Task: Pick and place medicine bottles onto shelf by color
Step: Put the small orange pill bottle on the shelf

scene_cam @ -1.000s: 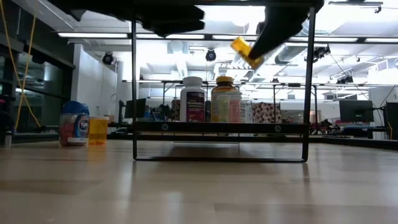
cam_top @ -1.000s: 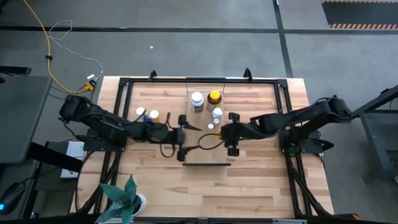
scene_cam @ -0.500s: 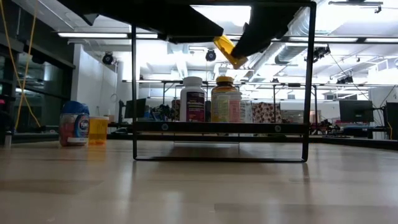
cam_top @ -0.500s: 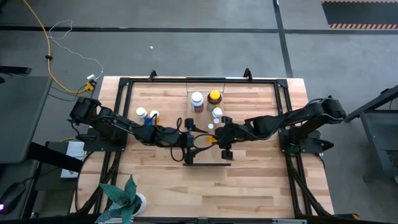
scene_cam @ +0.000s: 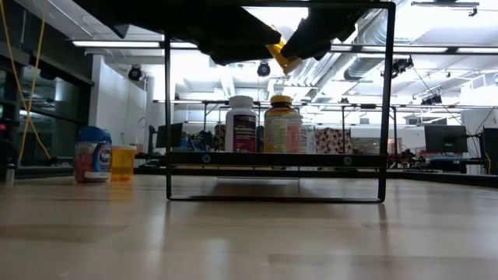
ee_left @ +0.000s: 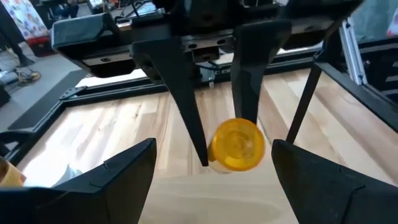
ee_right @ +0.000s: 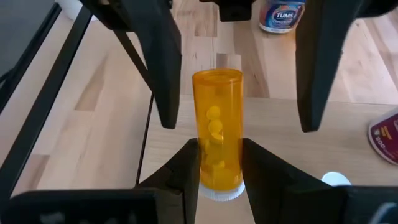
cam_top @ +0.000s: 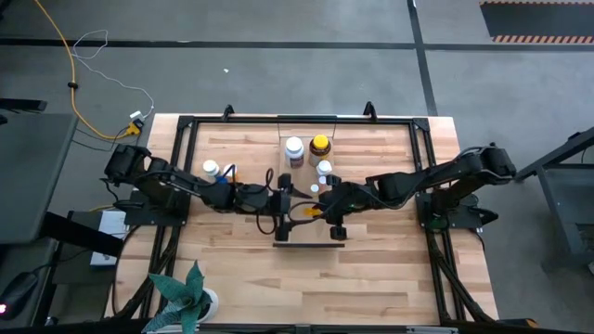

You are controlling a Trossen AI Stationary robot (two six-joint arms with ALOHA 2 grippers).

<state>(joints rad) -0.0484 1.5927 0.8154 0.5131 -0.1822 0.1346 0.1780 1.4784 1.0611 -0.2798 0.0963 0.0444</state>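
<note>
Shelf [cam_top: 309,244] of light wood on its black wire stand sits at the middle of the tabletop [cam_top: 390,278], seen edge-on from the low camera. Both arms reach in over it from the left and right edges, and their grippers meet nose to nose above it.

On the shelf, toward its far end, stand a white bottle with a dark label [scene_cam: 241,124] and, just beside it, an amber bottle with a yellow cap [scene_cam: 282,124]. Two small white-capped bottles [cam_top: 324,171] stand near them. Over by the left edge are a blue-capped Tums bottle [scene_cam: 93,154] and, touching it or nearly so, a small orange vial [scene_cam: 123,162].

The right gripper [ee_right: 221,163] is closed on a small orange pill vial [ee_right: 217,127] near its white-capped end, holding it up in the air above the shelf with its other end pointing at the opposite arm.

The left gripper [ee_left: 214,165] is spread wide, one finger on either side of that same vial's round end, not touching it from what I can see.
</note>
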